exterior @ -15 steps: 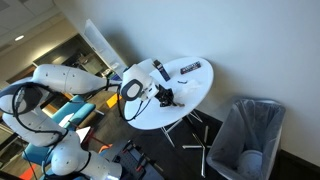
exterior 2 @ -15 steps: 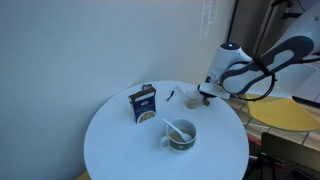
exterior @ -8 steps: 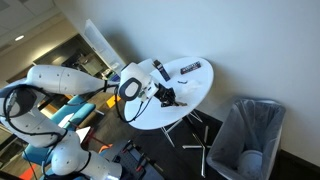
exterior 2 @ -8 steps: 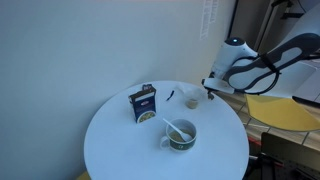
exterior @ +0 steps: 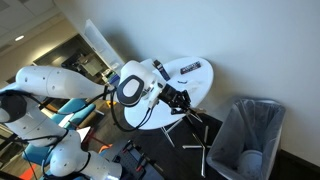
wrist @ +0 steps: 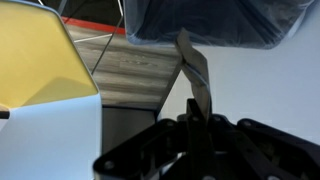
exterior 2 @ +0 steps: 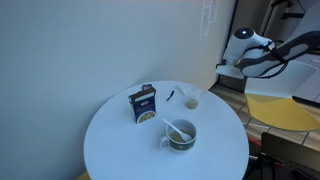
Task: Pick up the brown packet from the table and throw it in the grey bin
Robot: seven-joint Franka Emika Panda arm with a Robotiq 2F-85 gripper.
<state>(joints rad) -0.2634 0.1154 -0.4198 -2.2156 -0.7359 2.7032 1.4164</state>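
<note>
My gripper (wrist: 195, 118) is shut on a thin flat grey-brown piece, the brown packet (wrist: 193, 68), which sticks out edge-on from between the jaws. In both exterior views the gripper (exterior: 183, 101) (exterior 2: 222, 68) hangs off the edge of the round white table (exterior: 197, 88) (exterior 2: 120, 140), on the side toward the grey bin (exterior: 248, 135). The bin stands on the floor beside the table and holds a clear liner. Its dark rim fills the top of the wrist view (wrist: 200, 20). The packet is too small to make out in the second exterior view.
On the table are a blue box (exterior 2: 143, 104), a bowl with a spoon (exterior 2: 180, 133), a black stick (exterior 2: 170, 96), a small pale object (exterior 2: 190, 100) and a long black wrapper (exterior: 190, 67). A chair with a yellow seat stands nearby. Metal table legs (exterior: 195, 130) cross below.
My gripper has lifted off the table top and moved sideways past the table's edge toward the bin. The things on the table have not moved.
</note>
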